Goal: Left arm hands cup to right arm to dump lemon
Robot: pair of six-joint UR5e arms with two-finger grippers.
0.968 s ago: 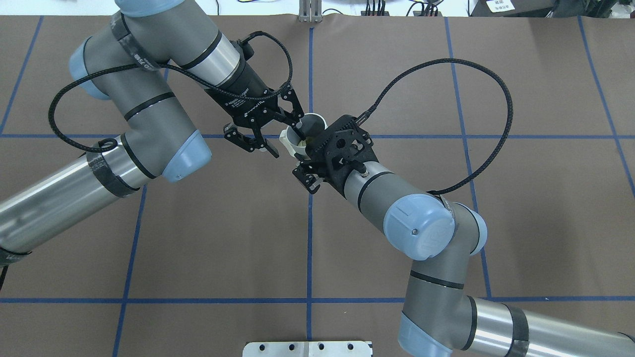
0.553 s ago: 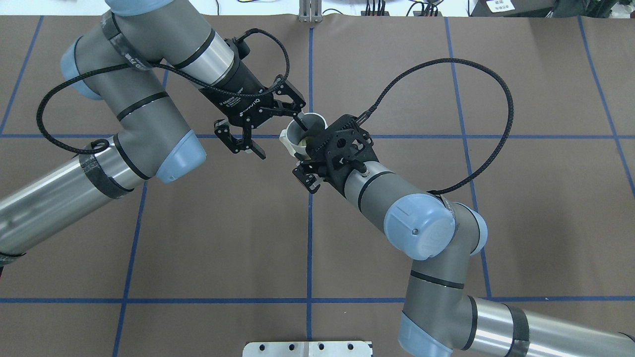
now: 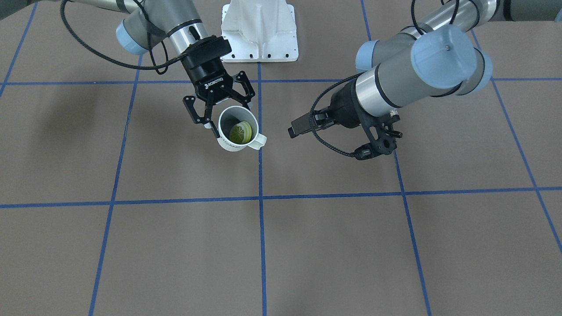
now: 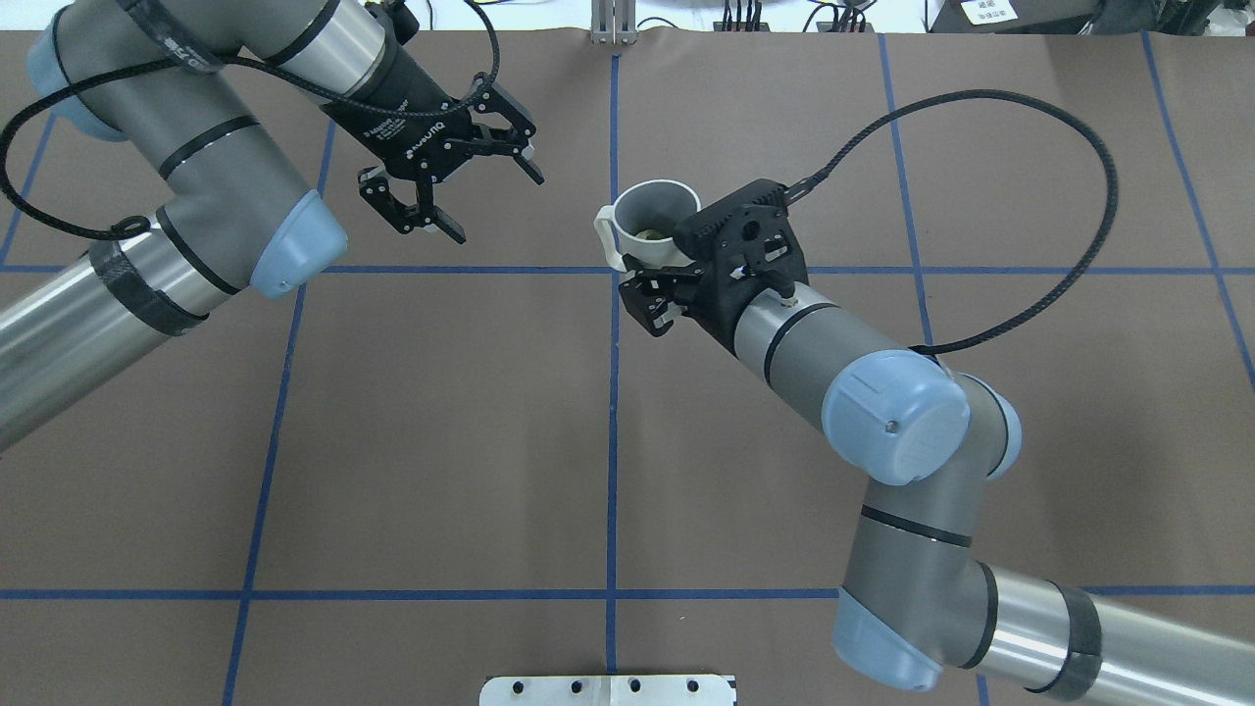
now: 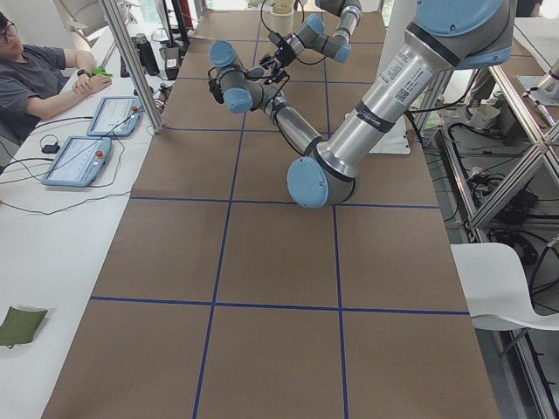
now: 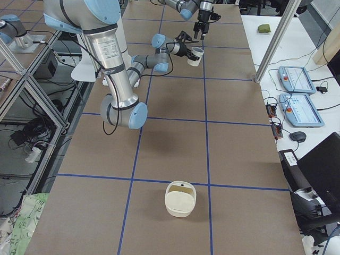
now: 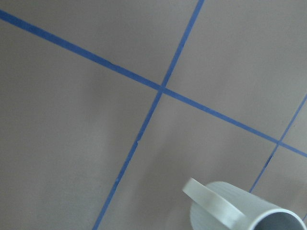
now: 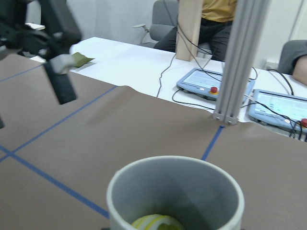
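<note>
The smooth white cup [image 4: 652, 211] hangs above the brown table, mouth up, with my right gripper [image 4: 677, 257] shut on its body. In the front view the same right gripper [image 3: 230, 120], marked ROBOTIQ, grips the cup [image 3: 228, 142], and the yellow-green lemon [image 3: 240, 132] lies inside. The lemon [image 8: 153, 223] also shows at the bottom of the cup [image 8: 172, 191] in the right wrist view. My left gripper [image 4: 495, 206] stands open and holds nothing, well to the left of the cup. The left wrist view catches the cup [image 7: 230, 211] at its lower edge.
Blue tape lines cross the brown table [image 4: 441, 441]. A white mounting plate [image 3: 259, 26] sits at the robot's base. A cream container [image 6: 180, 199] stands far down the table. A seated person [image 5: 35, 78] and tablets [image 5: 79, 157] are on the white side bench.
My left gripper has drawn its finger out of the cup and pulled back to the left and away. The right gripper has carried the cup a little right and farther out.
</note>
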